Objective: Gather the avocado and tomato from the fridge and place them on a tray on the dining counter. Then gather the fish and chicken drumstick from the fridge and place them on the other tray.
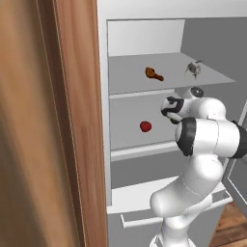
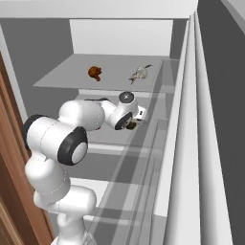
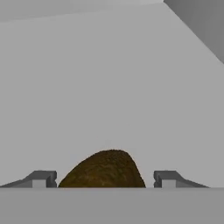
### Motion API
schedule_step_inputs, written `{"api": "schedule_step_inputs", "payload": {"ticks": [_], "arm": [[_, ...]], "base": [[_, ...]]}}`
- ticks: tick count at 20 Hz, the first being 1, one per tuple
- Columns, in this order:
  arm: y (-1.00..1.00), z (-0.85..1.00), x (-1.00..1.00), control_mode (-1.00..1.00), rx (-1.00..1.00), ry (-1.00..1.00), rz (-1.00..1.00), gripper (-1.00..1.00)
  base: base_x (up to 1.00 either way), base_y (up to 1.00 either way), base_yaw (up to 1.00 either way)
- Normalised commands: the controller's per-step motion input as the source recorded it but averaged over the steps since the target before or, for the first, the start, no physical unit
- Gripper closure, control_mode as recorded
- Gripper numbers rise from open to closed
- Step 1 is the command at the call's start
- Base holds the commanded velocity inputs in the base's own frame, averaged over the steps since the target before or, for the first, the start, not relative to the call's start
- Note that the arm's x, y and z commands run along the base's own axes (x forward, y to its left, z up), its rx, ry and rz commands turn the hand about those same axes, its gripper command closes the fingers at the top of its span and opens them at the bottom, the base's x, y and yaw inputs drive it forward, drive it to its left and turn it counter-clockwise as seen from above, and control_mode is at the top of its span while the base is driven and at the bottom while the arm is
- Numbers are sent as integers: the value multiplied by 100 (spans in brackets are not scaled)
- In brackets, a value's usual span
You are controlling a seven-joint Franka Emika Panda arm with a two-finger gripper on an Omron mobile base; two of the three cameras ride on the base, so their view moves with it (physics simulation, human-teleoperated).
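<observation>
Fridge (image 1: 144, 38) shelf, bare grey ahead; I see gripper (image 3: 105, 179) jaws spread, gaps either side of avocado (image 3: 103, 170), not touching.

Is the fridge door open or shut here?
Open. The fridge interior shows: chicken drumstick and fish on the upper shelf, tomato below.

Fridge (image 1: 144, 36) standing open; brown drumstick (image 1: 154, 74) and grey fish (image 1: 193, 68) lying apart on upper shelf, red tomato (image 1: 145, 126) sitting on middle shelf, brown-green avocado (image 3: 103, 170) lying there too.
</observation>
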Motion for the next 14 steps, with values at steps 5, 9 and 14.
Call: {"api": "schedule_step_inputs", "payload": {"ticks": [5,9,14], "arm": [[5,-68,-37,-100,0,18,0,100],[5,-80,-39,-100,0,14,0,100],[-4,-8,-87,-100,10,-24,0,100]], "base": [[0,0,0],[0,0,0],[0,0,0]]}}
